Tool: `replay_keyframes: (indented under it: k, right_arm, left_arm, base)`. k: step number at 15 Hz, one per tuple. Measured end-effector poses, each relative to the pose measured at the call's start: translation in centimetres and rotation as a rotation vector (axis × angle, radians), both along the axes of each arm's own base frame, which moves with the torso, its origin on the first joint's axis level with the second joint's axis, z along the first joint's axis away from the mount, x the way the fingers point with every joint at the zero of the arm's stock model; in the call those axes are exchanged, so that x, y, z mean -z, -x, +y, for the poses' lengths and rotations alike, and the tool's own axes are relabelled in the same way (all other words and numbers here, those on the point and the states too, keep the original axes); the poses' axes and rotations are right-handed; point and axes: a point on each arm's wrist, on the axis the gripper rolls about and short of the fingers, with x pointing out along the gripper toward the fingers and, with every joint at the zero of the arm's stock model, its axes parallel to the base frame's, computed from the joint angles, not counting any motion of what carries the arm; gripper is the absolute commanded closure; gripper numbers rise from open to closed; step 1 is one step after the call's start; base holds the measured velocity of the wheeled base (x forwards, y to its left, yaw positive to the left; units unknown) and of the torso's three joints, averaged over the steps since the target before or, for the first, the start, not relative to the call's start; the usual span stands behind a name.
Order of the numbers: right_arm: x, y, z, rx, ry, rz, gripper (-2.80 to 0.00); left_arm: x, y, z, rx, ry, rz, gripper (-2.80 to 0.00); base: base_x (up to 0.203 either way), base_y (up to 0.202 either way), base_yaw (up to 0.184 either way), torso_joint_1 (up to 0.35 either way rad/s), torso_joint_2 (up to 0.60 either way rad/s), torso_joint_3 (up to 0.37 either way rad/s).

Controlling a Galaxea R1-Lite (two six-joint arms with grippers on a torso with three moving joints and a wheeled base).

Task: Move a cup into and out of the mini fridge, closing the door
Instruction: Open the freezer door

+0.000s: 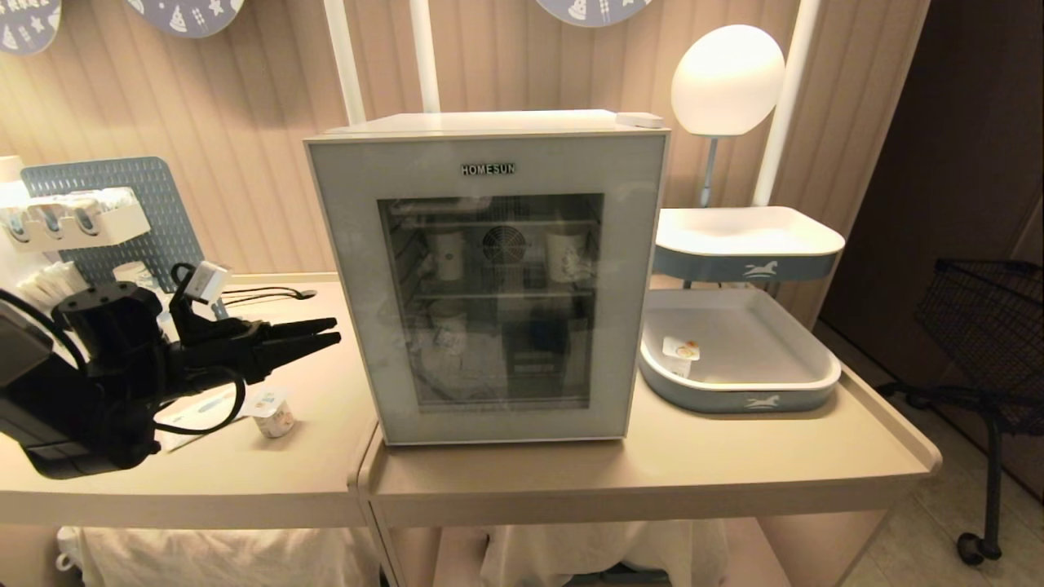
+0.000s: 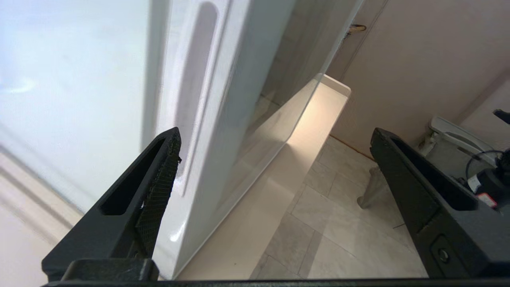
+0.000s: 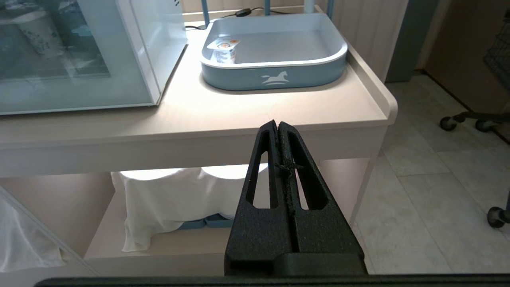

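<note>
At the lower left of the head view the left gripper [image 1: 330, 333] reaches level toward the right, its black fingers [image 2: 155, 191] spread wide with nothing between them; in the left wrist view one finger lies just beside the recessed handle groove on the side of the mini fridge [image 1: 489, 277], though contact cannot be confirmed. Just below that arm, on the left table [image 1: 310, 481], stands the cup [image 1: 272, 412], a small squat pot with a squarish pale foil lid, tilted slightly and clear of the gripper. The right gripper [image 3: 277, 124] does not appear in the head view; its own wrist view shows its two fingers pressed together and holding nothing, hanging in front of the table edge [image 3: 199, 131] at the centre of that frame. Beyond the cup, in the middle of the head view, the mini fridge sits with the door [image 1: 489, 175] closed flat, "HOMESUN" at the top, and taller paper cups [image 1: 447, 254] visible on the wire shelves behind the dark glass. To the right of the fridge a grey-blue tray [image 1: 738, 399] holds a small cup with an orange-marked lid [image 1: 681, 352]. Farther back, at the upper right, a second tray [image 1: 746, 265] sits raised beneath a round white lamp [image 1: 726, 77].
</note>
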Motion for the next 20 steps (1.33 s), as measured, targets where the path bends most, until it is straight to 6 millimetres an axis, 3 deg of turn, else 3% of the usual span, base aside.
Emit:
replay_keyframes:
  k: [6,16,20]
  right_arm:
    - [0.0,0.0,0.0,0.001,0.000,0.000,0.00]
    - [0.0,0.0,0.0,0.001,0.000,0.000,0.00]
    - [0.0,0.0,0.0,0.001,0.000,0.000,0.00]
  left_arm:
    - [0.6,-1.4,-0.9,0.038,0.001,0.002,-2.80]
    - [1.2,-1.4,-2.4,0.075,0.008,0.028,-2.80]
    - [0.8,-1.0,-2.7,0.175,0.031,0.079,-2.80]
  base:
    - [0.000,0.000,0.000,0.000,0.00,0.000]
    - [0.000,0.000,0.000,0.000,0.00,0.000]
    - [0.000,0.000,0.000,0.000,0.00,0.000]
